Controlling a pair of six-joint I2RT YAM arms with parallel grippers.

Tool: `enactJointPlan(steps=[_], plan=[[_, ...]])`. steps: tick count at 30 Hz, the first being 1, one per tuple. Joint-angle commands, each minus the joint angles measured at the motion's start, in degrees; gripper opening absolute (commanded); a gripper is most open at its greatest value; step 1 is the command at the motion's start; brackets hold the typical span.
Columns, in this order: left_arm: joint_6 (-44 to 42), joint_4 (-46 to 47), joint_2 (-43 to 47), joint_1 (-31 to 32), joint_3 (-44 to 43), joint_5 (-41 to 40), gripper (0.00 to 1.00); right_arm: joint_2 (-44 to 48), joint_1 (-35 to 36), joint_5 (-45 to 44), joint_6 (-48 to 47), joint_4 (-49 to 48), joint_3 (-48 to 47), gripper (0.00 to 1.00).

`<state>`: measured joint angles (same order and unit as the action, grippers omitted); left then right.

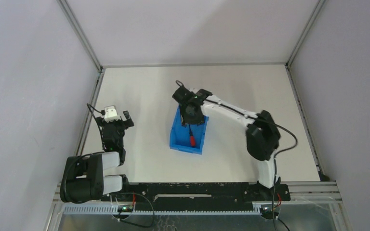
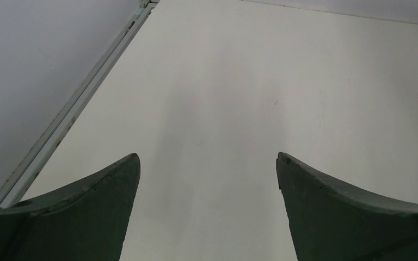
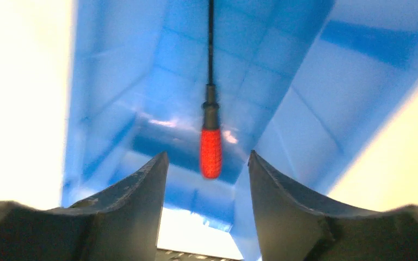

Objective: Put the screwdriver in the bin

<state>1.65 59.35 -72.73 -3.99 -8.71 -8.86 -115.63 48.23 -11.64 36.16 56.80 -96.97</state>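
Left arm point(image 1: 107, 161) and right arm point(image 1: 226, 108): white links, black joints, a black cable point(image 1: 291, 134) looping beside the right one. White block point(image 1: 110, 114) on the left wrist. Left gripper point(image 2: 207, 156) fingers point(image 2: 87, 212) dark, curved, tapering

Right wrist view: shaft tip of screwdriver point(image 3: 210, 147) cut off by top edge; handle blurred; walls of bin point(image 3: 305, 109) run past frame. Whether screwdriver touches bin floor: unclear. Top view: bin's far end hidden under right gripper point(image 3: 208, 154); shaft partly visible. Left gripper point(image 2: 208, 155): finger bases cut off at bottom edge.
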Motion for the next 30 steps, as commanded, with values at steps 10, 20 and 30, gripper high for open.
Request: enactJointPlan(steps=[10,20,30], plan=[[0.2,1.8,0.6,-0.1,-2.1,0.0,1.00,46.0,-0.5,-7.9,-13.3,-17.8,16.8,1.00],[0.2,1.8,0.6,-0.1,-2.1,0.0,1.00,73.9,-12.9,-12.6,-17.8,-28.8,51.4,1.00],[0.1,1.8,0.6,-0.2,-2.1,0.0,1.00,91.1,-22.2,-6.8,-13.1,-37.3,73.6,1.00]])
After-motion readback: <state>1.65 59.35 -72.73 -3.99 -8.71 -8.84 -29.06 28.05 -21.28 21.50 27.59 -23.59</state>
